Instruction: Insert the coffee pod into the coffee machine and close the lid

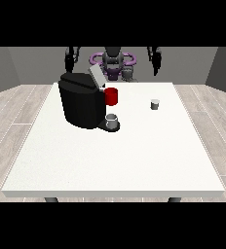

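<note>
White tabletop carries a black coffee machine at the view's left of centre, its grey lid tilted up and open. A red cup is seen just beside the machine's front, and a grey cup stands on the machine's base. The coffee pod, small and grey, stands upright on the tabletop, well apart from the machine, towards the view's right.

Both arms are held raised behind the tabletop. Of the robot hand at the view's left and the robot hand at the view's right it cannot be told whether the fingers are spread or curled; nothing is seen to be held.

The pod is judged light, stiff and easily tipped or slid on the smooth surface. It is best taken by its side walls, pinched from above between thumb and fingers, so that it can be lowered upright beneath the open lid.
</note>
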You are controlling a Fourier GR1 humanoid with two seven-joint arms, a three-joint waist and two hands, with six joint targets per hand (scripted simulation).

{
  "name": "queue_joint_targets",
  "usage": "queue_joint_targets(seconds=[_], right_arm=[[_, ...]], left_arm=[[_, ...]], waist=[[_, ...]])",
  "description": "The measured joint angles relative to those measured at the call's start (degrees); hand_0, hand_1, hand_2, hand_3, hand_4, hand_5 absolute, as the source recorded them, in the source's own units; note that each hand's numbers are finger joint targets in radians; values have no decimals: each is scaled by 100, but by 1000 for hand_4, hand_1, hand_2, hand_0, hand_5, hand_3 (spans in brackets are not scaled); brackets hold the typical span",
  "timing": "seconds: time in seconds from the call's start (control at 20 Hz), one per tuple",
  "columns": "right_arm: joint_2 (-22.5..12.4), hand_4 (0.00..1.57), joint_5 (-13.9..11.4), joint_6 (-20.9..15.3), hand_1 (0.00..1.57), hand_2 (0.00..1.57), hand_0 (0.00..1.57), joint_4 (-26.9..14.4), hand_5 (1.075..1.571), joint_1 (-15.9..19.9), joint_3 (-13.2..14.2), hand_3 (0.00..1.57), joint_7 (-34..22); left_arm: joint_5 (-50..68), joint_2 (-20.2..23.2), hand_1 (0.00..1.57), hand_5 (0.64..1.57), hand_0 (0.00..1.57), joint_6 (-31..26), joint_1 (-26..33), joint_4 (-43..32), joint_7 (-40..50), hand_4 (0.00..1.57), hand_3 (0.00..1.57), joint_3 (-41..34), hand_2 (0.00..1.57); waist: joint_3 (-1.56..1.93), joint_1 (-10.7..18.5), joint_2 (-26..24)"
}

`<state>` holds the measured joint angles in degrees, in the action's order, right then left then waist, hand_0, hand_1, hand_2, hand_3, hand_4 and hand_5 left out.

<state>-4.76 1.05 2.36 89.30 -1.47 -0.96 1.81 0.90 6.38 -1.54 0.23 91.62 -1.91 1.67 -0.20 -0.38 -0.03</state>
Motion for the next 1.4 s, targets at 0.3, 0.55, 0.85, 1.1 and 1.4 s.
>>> queue_joint_targets(seconds=[0.3, 0.55, 0.85, 1.1, 1.4], right_arm=[[-61, 128, -11, 22, 0, 0, 0, -113, 1571, -32, 148, 0, -85], [167, 145, 17, -495, 0, 0, 0, -124, 1571, 81, 521, 0, 358], [335, 177, -6, -707, 0, 0, 0, 5, 1571, 168, 331, 0, 497], [368, 228, -44, -736, 0, 0, 0, 227, 1571, 373, 177, 0, 277], [385, 281, -25, -769, 0, 0, 0, 275, 1571, 506, 78, 0, 346]], left_arm=[[313, 171, 0, 1571, 0, -465, 72, -206, -533, 311, 0, -335, 0], [60, 674, 0, 1571, 0, -639, -26, -334, -759, 0, 0, -544, 0], [-42, 1199, 0, 1571, 0, -843, -634, -1070, -601, 0, 0, -952, 0], [-88, 1482, 0, 1571, 0, -1001, -1230, -1843, -409, 0, 0, -1160, 0], [-302, 1763, 0, 1571, 0, -1055, -1795, -2848, -484, 0, 0, -1336, 0]], waist=[[15, 49, -101], [19, -67, -18], [20, -366, 217], [19, -631, 416], [18, -806, 762]])
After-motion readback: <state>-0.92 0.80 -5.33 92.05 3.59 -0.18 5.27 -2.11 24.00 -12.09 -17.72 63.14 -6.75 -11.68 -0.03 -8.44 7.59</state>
